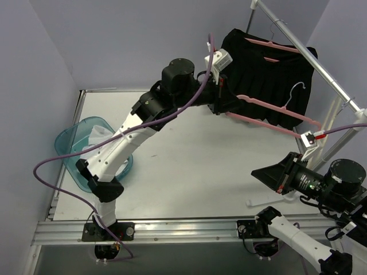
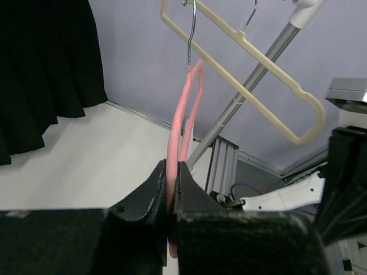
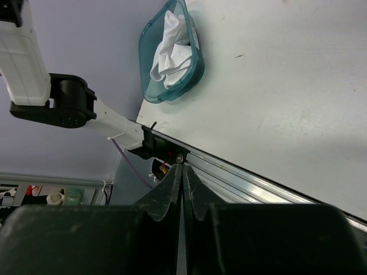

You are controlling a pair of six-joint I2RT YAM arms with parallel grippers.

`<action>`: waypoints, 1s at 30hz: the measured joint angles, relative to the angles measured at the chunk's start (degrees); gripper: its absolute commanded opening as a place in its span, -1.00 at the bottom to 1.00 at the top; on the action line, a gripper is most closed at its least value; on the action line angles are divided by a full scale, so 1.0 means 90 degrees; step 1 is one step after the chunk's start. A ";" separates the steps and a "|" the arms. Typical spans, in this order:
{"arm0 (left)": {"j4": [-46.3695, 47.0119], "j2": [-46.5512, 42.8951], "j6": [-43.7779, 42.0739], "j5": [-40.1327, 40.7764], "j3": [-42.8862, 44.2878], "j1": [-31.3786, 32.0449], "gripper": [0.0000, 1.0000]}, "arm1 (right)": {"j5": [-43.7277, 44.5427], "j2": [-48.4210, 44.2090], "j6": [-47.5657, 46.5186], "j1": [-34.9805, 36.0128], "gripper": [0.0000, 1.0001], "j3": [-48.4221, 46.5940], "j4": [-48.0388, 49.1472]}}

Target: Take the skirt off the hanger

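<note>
A black pleated skirt (image 1: 269, 74) hangs at the back right on a pink hanger (image 1: 269, 44) on the metal rack (image 1: 338, 86). It also shows at the left of the left wrist view (image 2: 40, 74). My left gripper (image 1: 223, 109) is shut on the left end of a second, bare pink hanger (image 1: 269, 117) and holds it in the air in front of the skirt. In the left wrist view this hanger (image 2: 180, 126) stands edge-on between the shut jaws of my left gripper (image 2: 172, 166), metal hook up. My right gripper (image 1: 255, 172) is shut and empty over the table's right side; it is also in the right wrist view (image 3: 182, 172).
A teal basin (image 1: 69, 140) with white cloth in it sits at the table's left edge, and shows in the right wrist view (image 3: 195, 63). A cream hanger (image 2: 269, 63) hangs on the rack. The rack's post (image 2: 241, 103) stands at the back right corner.
</note>
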State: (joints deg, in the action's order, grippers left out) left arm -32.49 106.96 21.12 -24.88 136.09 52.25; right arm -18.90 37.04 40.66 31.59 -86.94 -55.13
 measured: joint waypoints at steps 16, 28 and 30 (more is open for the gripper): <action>0.0891 0.0794 -0.0146 0.0959 0.0826 0.0121 -0.95 | 0.0194 -0.0255 0.0384 0.0000 -1.00 -0.0537 -0.0296; 0.1600 0.1064 -0.0245 0.1120 0.0894 0.0301 -0.95 | 0.0228 -0.0338 0.0481 -0.0005 -1.00 -0.0391 -0.0333; 0.1642 0.1188 -0.0228 0.1098 0.0896 0.0316 -0.95 | 0.0255 -0.0338 0.0493 -0.0005 -1.00 -0.0347 -0.0328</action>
State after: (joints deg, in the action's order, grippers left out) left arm -17.72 117.64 19.07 -15.00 144.16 55.09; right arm -16.60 34.00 45.10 31.55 -90.06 -58.08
